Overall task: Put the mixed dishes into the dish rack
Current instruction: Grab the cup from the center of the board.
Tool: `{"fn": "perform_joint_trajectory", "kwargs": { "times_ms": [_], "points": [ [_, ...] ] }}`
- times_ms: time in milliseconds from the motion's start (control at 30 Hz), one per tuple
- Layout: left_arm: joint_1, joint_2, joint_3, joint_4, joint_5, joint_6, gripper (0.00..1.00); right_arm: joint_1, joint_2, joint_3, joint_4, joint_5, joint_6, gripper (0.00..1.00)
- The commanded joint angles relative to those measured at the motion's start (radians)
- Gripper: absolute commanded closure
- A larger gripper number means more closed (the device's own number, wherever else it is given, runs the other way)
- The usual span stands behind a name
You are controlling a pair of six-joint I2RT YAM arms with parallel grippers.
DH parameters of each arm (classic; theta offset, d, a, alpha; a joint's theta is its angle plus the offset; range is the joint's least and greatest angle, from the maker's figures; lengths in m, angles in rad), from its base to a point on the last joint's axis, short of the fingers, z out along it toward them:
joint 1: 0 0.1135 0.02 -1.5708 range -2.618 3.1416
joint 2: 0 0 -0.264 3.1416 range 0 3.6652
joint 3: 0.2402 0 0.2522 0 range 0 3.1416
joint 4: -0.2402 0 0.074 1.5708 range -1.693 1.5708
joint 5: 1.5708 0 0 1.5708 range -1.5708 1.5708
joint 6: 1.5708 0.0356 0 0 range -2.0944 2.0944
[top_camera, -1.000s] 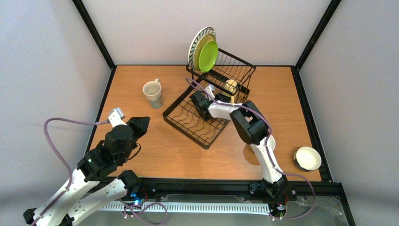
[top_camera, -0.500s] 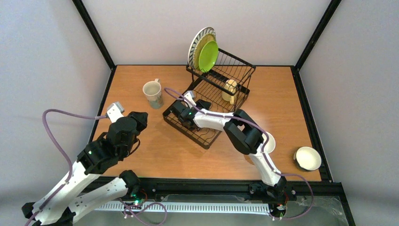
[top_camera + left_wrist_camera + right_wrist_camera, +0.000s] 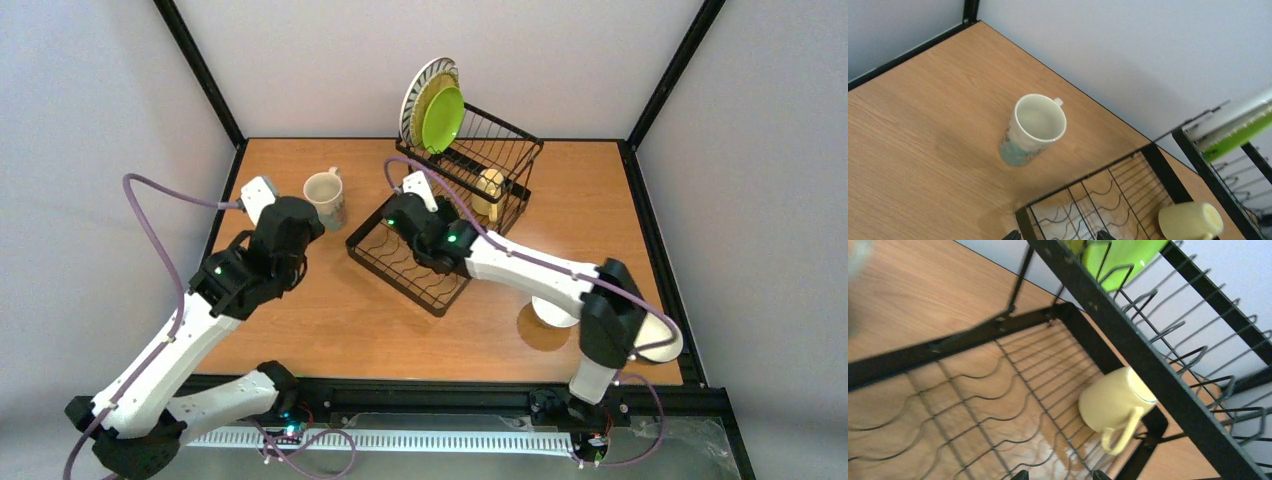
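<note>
**Dish rack part-loaded, both grippers empty**

The dish rack (image 3: pixel 470 185) sits mid-table (image 3: pixel 350 330), its long axis on a diagonal: the flat tray (image 3: pixel 400 262) points toward the near-left and the taller basket section (image 3: pixel 500 150) toward the back wall.

Three plates stand on edge in the basket's far-left corner, faces turned toward the right. The black-and-white striped plate (image 3: pixel 417 92) is rearmost, the woven bamboo plate (image 3: pixel 428 100) is in the middle, and the lime-green plate (image 3: pixel 443 120) is in front.

There are two mugs. A yellow mug (image 3: pixel 1110 401) stands upside down on the rack's wire floor at the foot of the basket section, mouth down and handle toward the camera. A pale mug (image 3: pixel 1034 127) with a blue-green band at its base stands upright on the bare table left of the rack, handle toward the back wall.

Two small round pieces rest near the table's right front, each partly hidden by the right arm: a white dish (image 3: pixel 548 313) and a bowl (image 3: pixel 668 343).

The left gripper (image 3: pixel 1058 235) hangs above the table near the pale mug, fingers spread and empty. The right gripper (image 3: pixel 1059 475) hangs over the flat tray, fingers likewise apart and holding nothing.
</note>
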Motion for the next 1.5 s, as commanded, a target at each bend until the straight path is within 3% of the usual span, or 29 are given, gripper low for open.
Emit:
{"fn": "perform_joint_trajectory", "kwargs": {
  "times_ms": [0,267,467,600,1000,1467],
  "points": [
    [0.121,0.058,0.07,0.044,0.097,0.135,0.14,0.011,-0.159,-0.06,0.014,-0.307,-0.013,0.25],
    [0.304,0.244,0.154,0.088,0.313,0.275,0.09,0.011,-0.392,-0.057,0.002,-0.578,0.007,0.21],
    [0.526,0.351,0.164,0.116,0.605,0.32,0.06,0.006,-0.456,-0.058,0.03,-0.464,0.035,0.08],
    [0.622,0.423,0.169,0.125,0.736,0.34,0.06,-0.016,-0.456,-0.059,0.03,-0.435,0.048,0.07],
    [0.644,0.659,0.273,0.125,0.824,0.345,0.06,-0.043,-0.498,-0.104,0.053,-0.456,0.055,0.07],
    [0.67,0.769,0.281,0.127,0.824,0.341,0.07,-0.046,-0.528,-0.136,0.057,-0.474,0.048,0.07]
  ]
}}
